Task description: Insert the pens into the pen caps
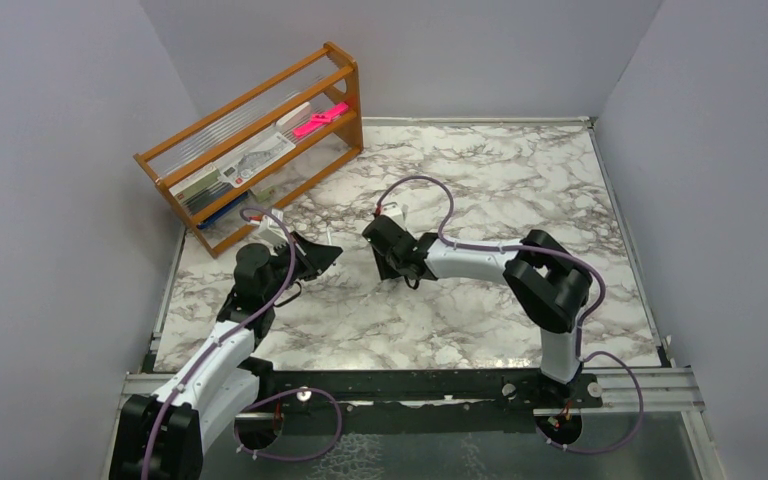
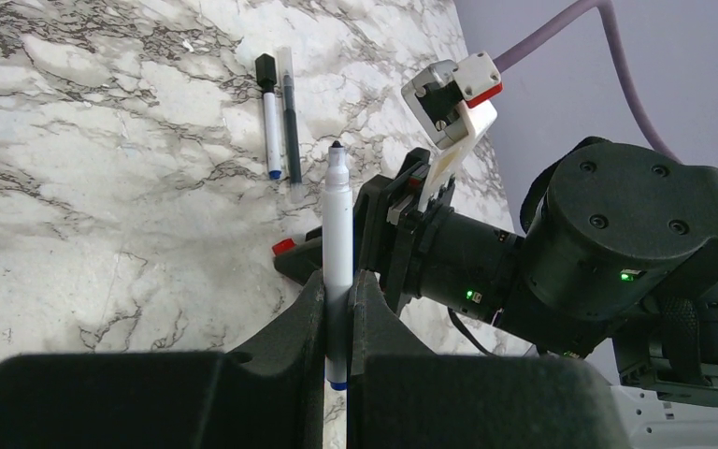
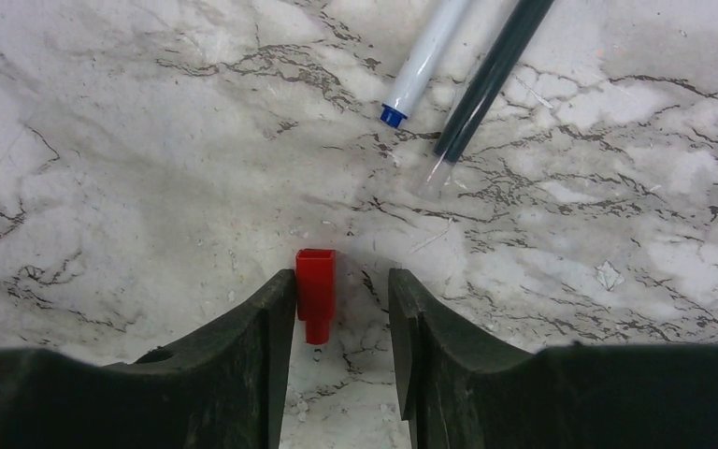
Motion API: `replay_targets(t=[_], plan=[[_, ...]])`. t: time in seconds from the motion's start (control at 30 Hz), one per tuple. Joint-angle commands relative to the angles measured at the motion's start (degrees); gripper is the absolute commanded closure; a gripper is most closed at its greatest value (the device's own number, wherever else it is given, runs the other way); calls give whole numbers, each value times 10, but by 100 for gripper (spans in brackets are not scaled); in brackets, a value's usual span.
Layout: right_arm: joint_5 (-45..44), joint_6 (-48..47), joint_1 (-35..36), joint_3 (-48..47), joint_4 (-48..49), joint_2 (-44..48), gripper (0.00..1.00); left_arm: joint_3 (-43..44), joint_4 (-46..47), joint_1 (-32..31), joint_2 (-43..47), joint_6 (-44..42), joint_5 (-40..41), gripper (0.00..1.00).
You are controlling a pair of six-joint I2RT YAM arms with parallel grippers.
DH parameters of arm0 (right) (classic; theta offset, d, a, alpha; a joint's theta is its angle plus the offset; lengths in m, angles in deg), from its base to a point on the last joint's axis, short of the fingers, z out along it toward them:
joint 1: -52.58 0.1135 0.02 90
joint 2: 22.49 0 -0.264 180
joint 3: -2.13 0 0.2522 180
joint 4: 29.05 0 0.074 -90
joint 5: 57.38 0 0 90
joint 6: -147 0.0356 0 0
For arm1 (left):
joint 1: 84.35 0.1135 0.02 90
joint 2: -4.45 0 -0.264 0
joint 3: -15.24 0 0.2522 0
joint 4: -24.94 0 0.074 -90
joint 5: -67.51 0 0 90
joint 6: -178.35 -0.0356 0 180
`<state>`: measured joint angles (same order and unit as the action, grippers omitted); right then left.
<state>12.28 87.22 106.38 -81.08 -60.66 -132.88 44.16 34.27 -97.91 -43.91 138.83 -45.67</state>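
– Pens?
– I count three: my left gripper (image 2: 337,285) pinches one white plastic marker pen (image 2: 338,224); one white stick pen (image 3: 425,61) and one slim black pen (image 3: 491,79) lie side by side on the marble table (image 3: 150,140).
– Caps?
– One loose red plastic cap (image 3: 316,281), between my right gripper (image 3: 341,276)'s spread jaws.

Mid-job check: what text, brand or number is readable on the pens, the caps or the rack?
No readable text anywhere.
On the held pen, the red cap, the lying white pen and the dark pen: no print visible.
On items in the wooden rack: marks too small to read.
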Motion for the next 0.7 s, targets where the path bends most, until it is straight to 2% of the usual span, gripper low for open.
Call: replay_targets(t=[0.0, 0.1, 0.2, 0.27, 0.37, 0.47, 0.53, 0.67], plan=[[-19, -20, 3, -20, -14, -26, 60, -3, 17, 3, -3, -12, -13, 100], [-15, -25, 2, -29, -15, -33, 63, -5, 17, 3, -4, -13, -13, 100], [-14, -26, 2, -32, -16, -36, 71, -6, 17, 3, -4, -13, -14, 100], [-12, -27, 2, -29, -14, -36, 80, -6, 17, 3, -4, -14, -14, 100], [-4, -27, 2, -20, -6, -29, 98, -5, 17, 3, -4, -15, -20, 100], [7, -19, 1, 1, 22, 4, 99, -1, 25, 2, -6, -8, -39, 100], [22, -13, -1, 26, 61, 45, 99, -9, 70, -13, -5, 12, -63, 100], [92, 20, -20, 89, 180, 153, 99, -28, 138, -99, 18, 41, -32, 100]])
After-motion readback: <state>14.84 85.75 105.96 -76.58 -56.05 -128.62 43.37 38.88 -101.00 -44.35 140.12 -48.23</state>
